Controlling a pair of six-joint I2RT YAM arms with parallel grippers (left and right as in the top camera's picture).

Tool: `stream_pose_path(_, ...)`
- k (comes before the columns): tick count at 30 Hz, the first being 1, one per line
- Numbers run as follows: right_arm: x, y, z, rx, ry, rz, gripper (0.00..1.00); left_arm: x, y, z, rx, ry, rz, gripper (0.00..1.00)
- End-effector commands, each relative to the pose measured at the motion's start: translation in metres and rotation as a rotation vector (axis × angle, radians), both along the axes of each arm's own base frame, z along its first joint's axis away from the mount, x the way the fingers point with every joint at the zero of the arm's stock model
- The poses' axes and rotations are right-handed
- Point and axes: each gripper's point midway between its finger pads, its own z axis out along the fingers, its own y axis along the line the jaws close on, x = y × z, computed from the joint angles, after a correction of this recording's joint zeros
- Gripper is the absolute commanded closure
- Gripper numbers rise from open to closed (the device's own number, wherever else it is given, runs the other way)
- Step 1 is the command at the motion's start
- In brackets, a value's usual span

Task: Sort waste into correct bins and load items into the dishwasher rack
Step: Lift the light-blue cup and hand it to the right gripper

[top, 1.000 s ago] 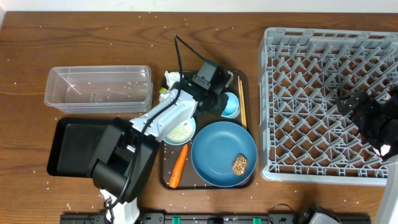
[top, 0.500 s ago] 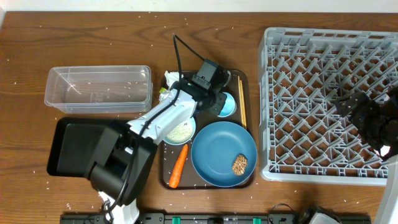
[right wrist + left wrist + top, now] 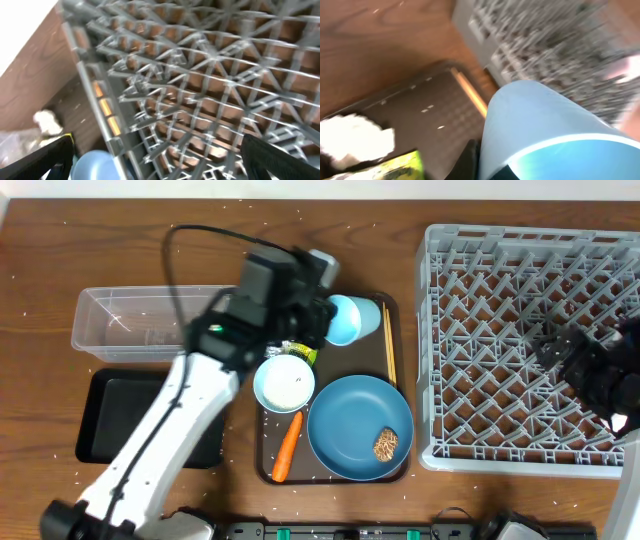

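One each: cup point(image 3: 350, 318), bowl point(image 3: 284, 383), plate point(image 3: 348, 420), carrot point(image 3: 287, 447), rack point(image 3: 530, 461), tub point(image 3: 100, 330) (likewise one black tray point(image 3: 110, 410)).

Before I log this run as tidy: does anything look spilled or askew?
White rice grains are scattered across the wooden table, looking spilled. The light-blue cup is tipped on its side in the left gripper.

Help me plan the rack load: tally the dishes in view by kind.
Plates: 1, blue plate
Bowls: 1, white bowl
Cups: 1, light-blue cup
Chopstick pairs: 1, wooden chopsticks
Total: 4
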Motion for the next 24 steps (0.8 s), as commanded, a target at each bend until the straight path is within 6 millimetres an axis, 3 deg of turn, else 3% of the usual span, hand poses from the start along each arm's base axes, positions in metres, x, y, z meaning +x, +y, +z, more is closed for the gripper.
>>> stream_pose_path(1, 0.009, 0.047, 0.024, 0.095, -0.177, 0.308, 0.01, -0.028, -0.011, 0.034, -0.26, 0.07, -0.215, 0.94)
stream_pose_path(5, 0.002, 0.111, 0.07, 0.234, -0.481, 0.699, 0.01, -0.045, -0.012, 0.06, -0.418, 0.088, -0.355, 0.94)
stream_pose_path(8, -0.009, 0.142, 0.089, 0.291, -0.605, 0.867, 0.02, -0.063, -0.019, 0.079, -0.507, 0.081, -0.479, 0.94)
stream_pose_path(15, -0.021, 0.188, 0.096, 0.291, -0.672, 1.086, 0.06, -0.084, -0.027, 0.092, -0.574, 0.099, -0.599, 0.94)
stream_pose_path(24, -0.034, 0.233, 0.117, 0.295, -0.837, 1.318, 0.05, -0.093, -0.028, 0.097, -0.606, 0.11, -0.647, 0.94)
